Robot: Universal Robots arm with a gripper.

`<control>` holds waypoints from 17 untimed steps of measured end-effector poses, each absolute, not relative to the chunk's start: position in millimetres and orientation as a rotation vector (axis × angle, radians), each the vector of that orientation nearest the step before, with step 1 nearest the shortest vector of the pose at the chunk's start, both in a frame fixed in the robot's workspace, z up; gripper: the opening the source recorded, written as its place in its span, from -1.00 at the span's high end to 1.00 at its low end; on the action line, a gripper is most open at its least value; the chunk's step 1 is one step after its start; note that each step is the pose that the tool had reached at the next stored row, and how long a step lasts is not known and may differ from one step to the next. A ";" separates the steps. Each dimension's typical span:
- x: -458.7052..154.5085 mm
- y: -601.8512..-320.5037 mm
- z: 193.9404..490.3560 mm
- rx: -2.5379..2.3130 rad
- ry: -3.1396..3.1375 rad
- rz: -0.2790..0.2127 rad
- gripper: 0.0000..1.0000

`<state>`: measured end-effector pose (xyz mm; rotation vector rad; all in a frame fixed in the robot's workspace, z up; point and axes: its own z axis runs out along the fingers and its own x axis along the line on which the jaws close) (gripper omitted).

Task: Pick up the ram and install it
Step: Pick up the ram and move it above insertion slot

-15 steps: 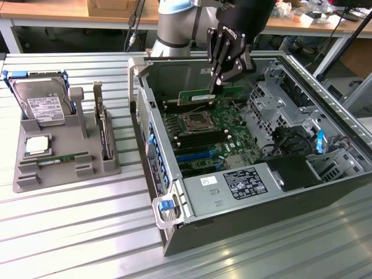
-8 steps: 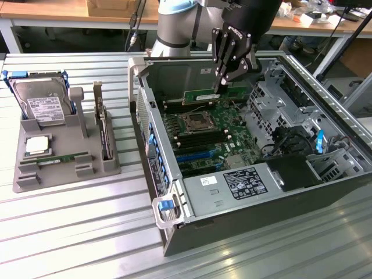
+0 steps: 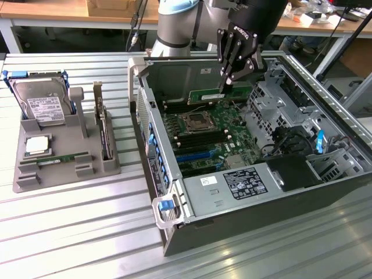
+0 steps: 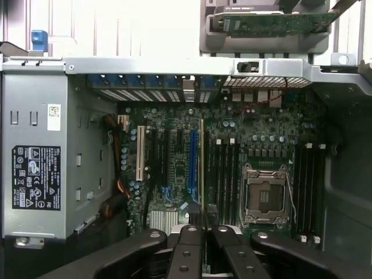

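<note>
The ram [image 3: 204,96] is a long green stick, and my gripper [image 3: 228,83] is shut on its upper edge. It hangs level over the far part of the motherboard [image 3: 209,131] inside the open computer case [image 3: 174,192]. In the wrist view the ram [image 4: 201,163] shows edge-on as a thin line running out from between my black fingers [image 4: 192,238], beside the blue slot and near the black memory slots [image 4: 224,171]. The empty CPU socket [image 4: 264,195] lies just past those slots.
On the exterior view's left, a grey holder tray [image 3: 35,177] carries a silver hard drive [image 3: 43,104], a chip [image 3: 36,145], another green stick [image 3: 58,158] and an upright expansion card [image 3: 103,131]. The power supply [image 3: 244,183] and drive cage [image 3: 279,99] crowd the case.
</note>
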<state>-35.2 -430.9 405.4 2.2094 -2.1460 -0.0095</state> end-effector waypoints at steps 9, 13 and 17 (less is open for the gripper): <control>-22.1 -430.9 405.3 2.209 -2.146 -0.009 0.76; -15.7 -430.9 405.3 2.209 -2.145 -0.008 0.76; -10.9 -430.8 405.3 2.209 -2.145 -0.008 0.76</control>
